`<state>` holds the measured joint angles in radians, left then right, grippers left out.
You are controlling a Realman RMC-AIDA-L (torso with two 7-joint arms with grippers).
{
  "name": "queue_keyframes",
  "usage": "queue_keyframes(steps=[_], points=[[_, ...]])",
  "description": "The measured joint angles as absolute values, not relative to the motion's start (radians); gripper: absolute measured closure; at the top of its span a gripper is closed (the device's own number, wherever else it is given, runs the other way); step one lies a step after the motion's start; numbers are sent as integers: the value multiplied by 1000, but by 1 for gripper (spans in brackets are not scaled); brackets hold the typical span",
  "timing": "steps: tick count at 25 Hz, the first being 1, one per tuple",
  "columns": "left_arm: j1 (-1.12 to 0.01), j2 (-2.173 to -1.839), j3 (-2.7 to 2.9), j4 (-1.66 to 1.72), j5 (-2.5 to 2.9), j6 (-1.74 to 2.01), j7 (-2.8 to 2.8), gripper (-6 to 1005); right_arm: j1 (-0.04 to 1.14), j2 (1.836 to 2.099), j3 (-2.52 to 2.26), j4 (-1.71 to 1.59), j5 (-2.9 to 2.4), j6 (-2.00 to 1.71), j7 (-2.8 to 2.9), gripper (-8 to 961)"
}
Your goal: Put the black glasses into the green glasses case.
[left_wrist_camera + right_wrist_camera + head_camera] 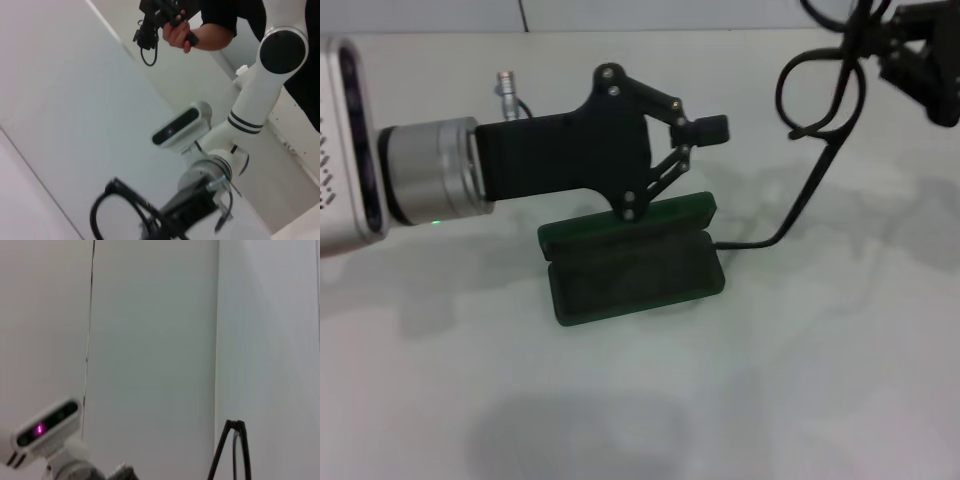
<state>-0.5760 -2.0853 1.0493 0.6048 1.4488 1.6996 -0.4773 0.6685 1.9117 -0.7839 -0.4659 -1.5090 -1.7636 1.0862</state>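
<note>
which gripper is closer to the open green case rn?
Left. The left gripper hangs high over the dark green hard clamshell case; the right gripper is off to its far right, holding the thin black-framed glasses.

The glasses case (632,262) lies open on the tabletop (770,400), near its middle. The left gripper (705,128) reaches in from the left, above the case's far edge. The glasses (825,95) hang from the right gripper (910,45), far right of the case.
</note>
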Motion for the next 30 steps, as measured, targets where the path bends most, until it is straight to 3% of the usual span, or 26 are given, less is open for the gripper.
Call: queue_keyframes(steps=[8,19,30], points=[[-551,-2087,1054,589,1457,1698,-475,977,682,1908,-727,-456,-1480,-1754,1161,910],[-548,-2092,1133,578,1448,1714,-478,976,735,1961,-742,-434,-1468,-1623,1239,910],[-550,-2092,1135,578,1397,1717,-473,975,741,1971,-790,-403,-1472,-1602,1239,910]])
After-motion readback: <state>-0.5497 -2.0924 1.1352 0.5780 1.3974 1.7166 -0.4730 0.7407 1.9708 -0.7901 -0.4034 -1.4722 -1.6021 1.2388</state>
